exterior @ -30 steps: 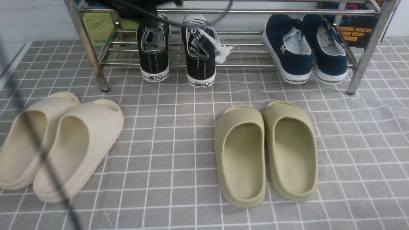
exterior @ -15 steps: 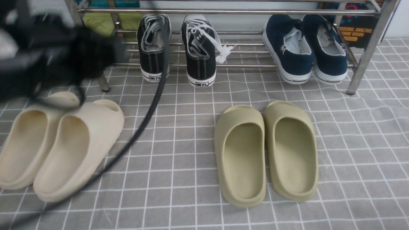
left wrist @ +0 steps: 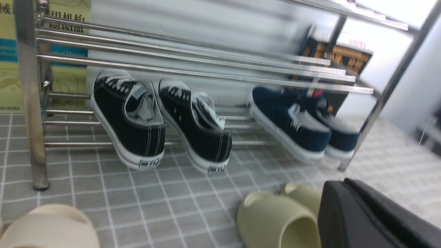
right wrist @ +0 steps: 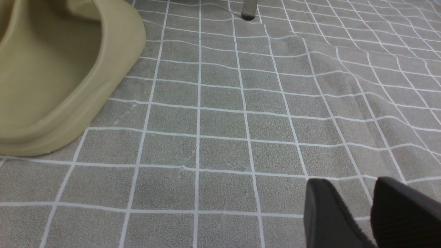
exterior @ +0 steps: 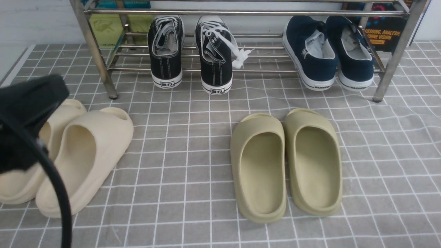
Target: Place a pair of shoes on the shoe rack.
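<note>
Grey checked floor cloth [exterior: 193, 144] now lies between the shelved sneakers [exterior: 187, 51] and the withdrawn, closed, empty left pincer [left wrist: 365, 213], so the rack [exterior: 100, 65] job looks finished.

Black sneakers [exterior: 187, 51] on shoe rack [exterior: 93, 51]: white heel tab on each carries a small black boxed mark, two characters, too small to read surely.

Navy slip-ons [exterior: 327, 51], right of the sneakers on the rack: dark lettering on white heel strips, illegible.

Dark poster [exterior: 384, 32] behind the rack's right end: orange capitals, partly cut, "...CESSING, ANALYSIS" over "...CHINE VISION".

Yellow-green sheet [left wrist: 70, 44] behind the rack's left end: dark Chinese characters, blurred.
</note>
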`<state>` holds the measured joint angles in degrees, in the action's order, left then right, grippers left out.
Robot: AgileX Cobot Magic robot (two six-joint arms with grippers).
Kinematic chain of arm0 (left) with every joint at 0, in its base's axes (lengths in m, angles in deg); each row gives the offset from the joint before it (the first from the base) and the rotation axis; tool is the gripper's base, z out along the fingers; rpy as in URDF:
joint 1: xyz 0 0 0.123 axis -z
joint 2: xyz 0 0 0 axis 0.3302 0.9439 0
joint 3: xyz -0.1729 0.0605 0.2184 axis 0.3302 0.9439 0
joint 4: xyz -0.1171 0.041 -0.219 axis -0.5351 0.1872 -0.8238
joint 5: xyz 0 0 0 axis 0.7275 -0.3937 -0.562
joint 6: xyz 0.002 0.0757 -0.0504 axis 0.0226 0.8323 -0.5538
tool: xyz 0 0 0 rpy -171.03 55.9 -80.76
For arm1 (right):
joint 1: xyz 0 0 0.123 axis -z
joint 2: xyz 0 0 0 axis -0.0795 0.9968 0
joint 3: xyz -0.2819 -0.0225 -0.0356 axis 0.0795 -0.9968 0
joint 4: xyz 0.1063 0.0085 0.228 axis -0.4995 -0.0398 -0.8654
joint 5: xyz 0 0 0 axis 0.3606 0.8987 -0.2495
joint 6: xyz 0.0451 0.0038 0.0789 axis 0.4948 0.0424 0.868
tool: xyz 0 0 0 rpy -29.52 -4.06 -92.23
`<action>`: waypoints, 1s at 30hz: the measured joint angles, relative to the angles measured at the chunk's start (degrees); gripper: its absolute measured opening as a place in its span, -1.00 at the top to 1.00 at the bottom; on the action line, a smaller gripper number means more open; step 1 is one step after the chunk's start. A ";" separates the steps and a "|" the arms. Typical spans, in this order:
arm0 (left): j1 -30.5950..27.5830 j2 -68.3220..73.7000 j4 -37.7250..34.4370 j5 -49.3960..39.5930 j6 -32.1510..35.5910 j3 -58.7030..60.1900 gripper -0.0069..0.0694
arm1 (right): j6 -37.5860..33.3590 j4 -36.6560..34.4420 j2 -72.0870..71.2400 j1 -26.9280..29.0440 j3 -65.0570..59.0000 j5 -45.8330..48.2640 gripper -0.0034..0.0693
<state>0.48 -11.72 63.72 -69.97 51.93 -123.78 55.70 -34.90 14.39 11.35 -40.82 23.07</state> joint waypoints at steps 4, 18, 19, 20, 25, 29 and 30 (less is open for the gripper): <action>0.00 -0.94 2.19 -3.23 0.58 0.05 0.85 | 0.00 0.00 0.00 0.00 0.00 0.00 0.25; -1.33 -18.78 15.16 -21.82 5.03 3.99 0.85 | 0.00 0.00 0.00 0.00 0.00 0.00 0.25; -2.29 -21.18 15.87 -22.61 4.30 5.54 0.85 | 0.00 0.00 0.00 0.00 0.00 0.00 0.25; -3.51 -25.01 16.71 -23.05 3.10 7.29 0.85 | 0.00 0.00 0.00 0.00 0.00 0.00 0.25; -9.16 -31.30 18.73 -19.87 -6.44 16.72 0.85 | 0.00 0.00 -0.05 0.00 0.00 0.05 0.25; -10.44 -31.30 20.47 -14.07 -8.83 24.04 0.85 | 0.00 0.00 -0.07 0.00 0.00 0.05 0.25; -10.58 -31.30 21.11 -12.68 -9.34 26.31 0.85 | 0.00 0.00 -0.07 0.00 0.00 0.05 0.25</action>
<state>-10.10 -43.02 84.83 -82.65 42.59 -97.47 55.70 -34.90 14.33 11.35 -40.82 23.11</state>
